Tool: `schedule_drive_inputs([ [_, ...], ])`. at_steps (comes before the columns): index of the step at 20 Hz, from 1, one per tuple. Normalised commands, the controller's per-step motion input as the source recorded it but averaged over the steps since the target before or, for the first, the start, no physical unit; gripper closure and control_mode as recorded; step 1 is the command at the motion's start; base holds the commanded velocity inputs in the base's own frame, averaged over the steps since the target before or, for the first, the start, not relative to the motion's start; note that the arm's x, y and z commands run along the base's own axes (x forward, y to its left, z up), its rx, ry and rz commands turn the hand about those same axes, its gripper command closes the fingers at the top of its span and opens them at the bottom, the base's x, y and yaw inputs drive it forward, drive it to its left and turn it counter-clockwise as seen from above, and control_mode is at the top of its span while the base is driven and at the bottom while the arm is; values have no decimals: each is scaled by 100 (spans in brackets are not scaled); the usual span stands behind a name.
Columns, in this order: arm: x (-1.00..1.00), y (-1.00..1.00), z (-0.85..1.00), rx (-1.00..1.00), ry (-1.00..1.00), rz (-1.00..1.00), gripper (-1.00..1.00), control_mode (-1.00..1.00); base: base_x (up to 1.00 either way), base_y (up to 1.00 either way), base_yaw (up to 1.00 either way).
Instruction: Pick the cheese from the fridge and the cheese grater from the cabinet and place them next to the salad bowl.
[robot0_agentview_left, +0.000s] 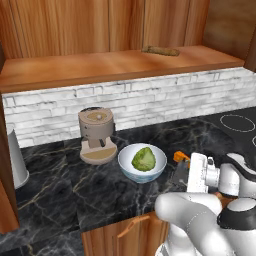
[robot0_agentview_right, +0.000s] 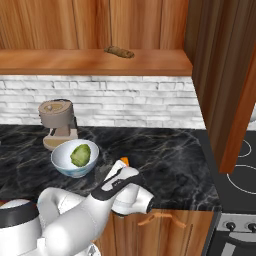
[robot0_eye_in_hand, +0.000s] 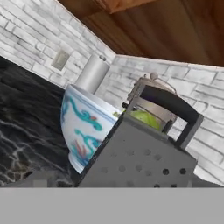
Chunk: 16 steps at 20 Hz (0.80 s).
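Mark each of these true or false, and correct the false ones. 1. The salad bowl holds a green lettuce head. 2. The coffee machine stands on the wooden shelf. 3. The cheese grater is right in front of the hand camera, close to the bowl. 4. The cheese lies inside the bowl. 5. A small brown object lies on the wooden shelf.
1. True: the salad bowl holds a lettuce head.
2. False: the coffee machine stands on the dark marble counter, beside the bowl.
3. True: the cheese grater looms large in the hand view, just in front of the bowl.
4. False: the cheese sits on the counter beside the bowl.
5. True: a small brown object lies on the wooden shelf.
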Motion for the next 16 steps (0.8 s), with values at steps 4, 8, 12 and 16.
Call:
schedule_drive_inputs([
  [4,-52,0,21,-3,-13,0,-100,-100,0,0,0],
  [8,-25,17,66,0,-2,-3,-100,-100,0,0,0],
  [12,0,22,79,0,2,-4,-100,-100,0,0,0],
  [16,-27,2,88,0,3,-3,-100,-100,0,0,0],
])
